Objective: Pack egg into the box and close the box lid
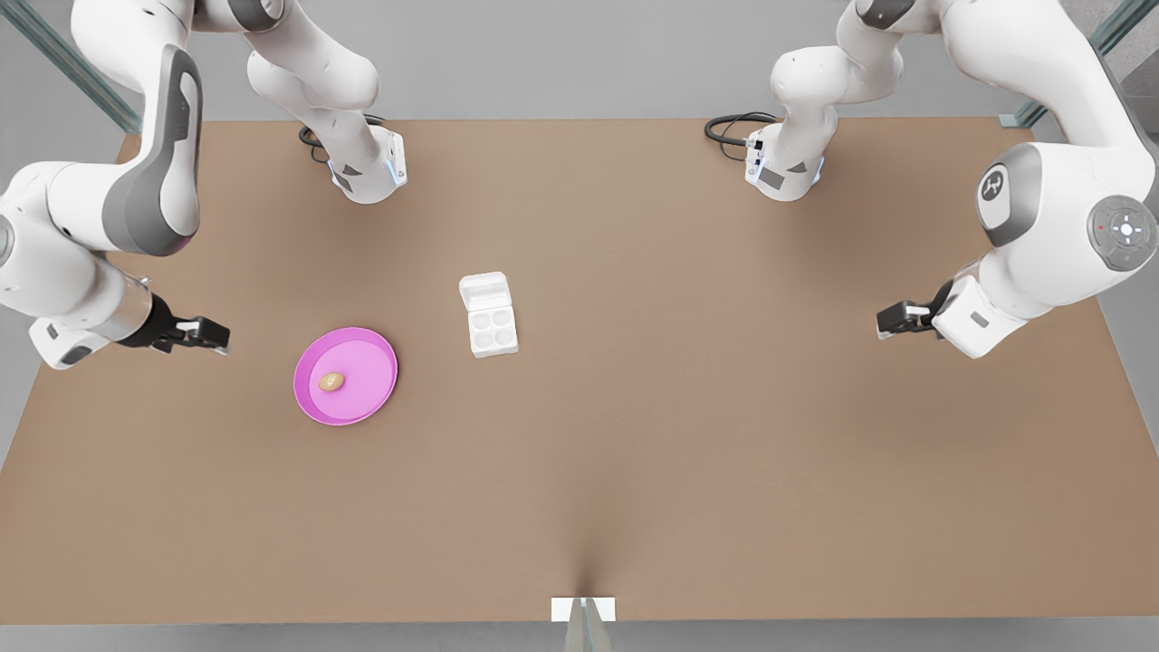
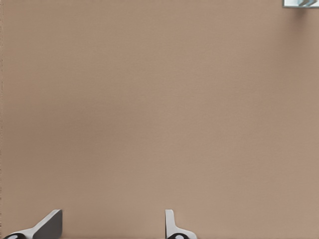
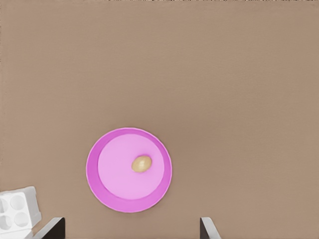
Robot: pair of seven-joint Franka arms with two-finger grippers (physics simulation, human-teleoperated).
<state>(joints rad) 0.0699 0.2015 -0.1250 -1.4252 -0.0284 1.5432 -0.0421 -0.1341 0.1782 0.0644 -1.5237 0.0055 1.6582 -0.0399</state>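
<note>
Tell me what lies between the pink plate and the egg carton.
Nothing: in the front view, bare brown table separates the pink plate from the open egg carton, with the egg on the plate.

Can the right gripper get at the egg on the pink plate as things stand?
Probably yes. The right gripper is open, beside the pink plate, and the egg lies uncovered on it with nothing between them. The box sits off to the side.

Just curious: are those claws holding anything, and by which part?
Nothing: left gripper and right gripper are open, empty; egg lies on plate.
</note>
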